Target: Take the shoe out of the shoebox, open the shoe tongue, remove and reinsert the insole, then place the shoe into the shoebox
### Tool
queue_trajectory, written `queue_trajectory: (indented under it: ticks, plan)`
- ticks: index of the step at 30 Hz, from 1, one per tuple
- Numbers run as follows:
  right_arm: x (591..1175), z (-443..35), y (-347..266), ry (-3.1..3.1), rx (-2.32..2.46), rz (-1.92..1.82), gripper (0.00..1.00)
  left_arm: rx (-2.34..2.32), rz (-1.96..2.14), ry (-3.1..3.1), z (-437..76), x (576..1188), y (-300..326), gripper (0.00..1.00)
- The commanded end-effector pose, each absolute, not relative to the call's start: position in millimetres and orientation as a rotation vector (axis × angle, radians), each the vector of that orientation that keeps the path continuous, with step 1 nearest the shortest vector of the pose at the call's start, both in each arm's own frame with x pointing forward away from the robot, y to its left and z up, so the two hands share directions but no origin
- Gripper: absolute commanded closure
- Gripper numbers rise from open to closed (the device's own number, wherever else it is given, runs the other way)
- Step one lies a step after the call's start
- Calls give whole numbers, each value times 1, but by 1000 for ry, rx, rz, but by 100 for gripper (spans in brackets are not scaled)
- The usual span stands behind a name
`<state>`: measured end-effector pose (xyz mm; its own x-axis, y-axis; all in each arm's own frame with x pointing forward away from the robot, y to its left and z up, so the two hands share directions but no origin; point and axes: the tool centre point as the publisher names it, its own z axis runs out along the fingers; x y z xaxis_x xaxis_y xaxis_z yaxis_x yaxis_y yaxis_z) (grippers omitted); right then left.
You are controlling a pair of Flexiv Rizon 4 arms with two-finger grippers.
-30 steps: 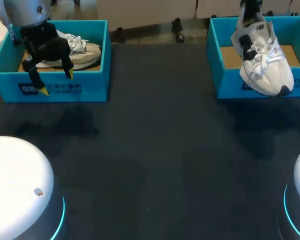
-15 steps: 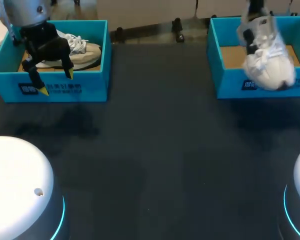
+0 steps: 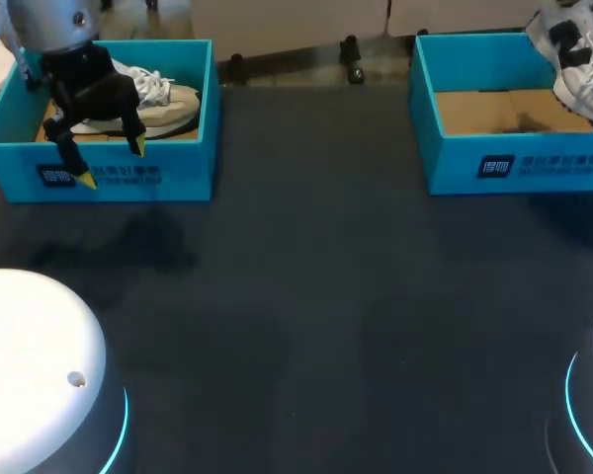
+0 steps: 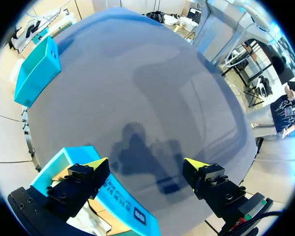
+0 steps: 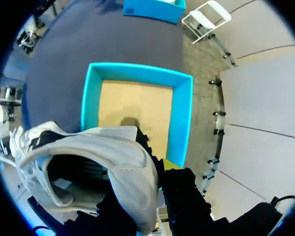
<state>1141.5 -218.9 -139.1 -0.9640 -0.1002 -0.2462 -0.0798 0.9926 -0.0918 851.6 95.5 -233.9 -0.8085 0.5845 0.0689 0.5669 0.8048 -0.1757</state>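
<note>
1. The left gripper (image 3: pixel 111 163) hangs released, jaws wide and holding nothing, over the front wall of the left shoebox (image 3: pixel 183 178).
2. The right gripper (image 5: pixel 153 176) is clenched on the heel collar of the white shoe (image 5: pixel 118 157).
3. That shoe, white with black patches and loose laces, hangs above the far right corner of the right shoebox (image 3: pixel 455 168), clear of its cardboard floor.
4. A beige shoe (image 3: pixel 168 99) lies in the left shoebox.
5. The dark table (image 3: pixel 306 316) lies open between the boxes.
</note>
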Motion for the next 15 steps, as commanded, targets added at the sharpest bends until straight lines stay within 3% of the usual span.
queue_trajectory:
  ticks: [1, 15]
  plan:
    - [1164, -146, -219, 2924, -149, -119, 100, -919, 220, -2870, -233, 851, 96, 0]
    - [1132, -158, -282, 2770, 893, -75, 100, -919, 220, -2870, -233, 851, 96, 0]
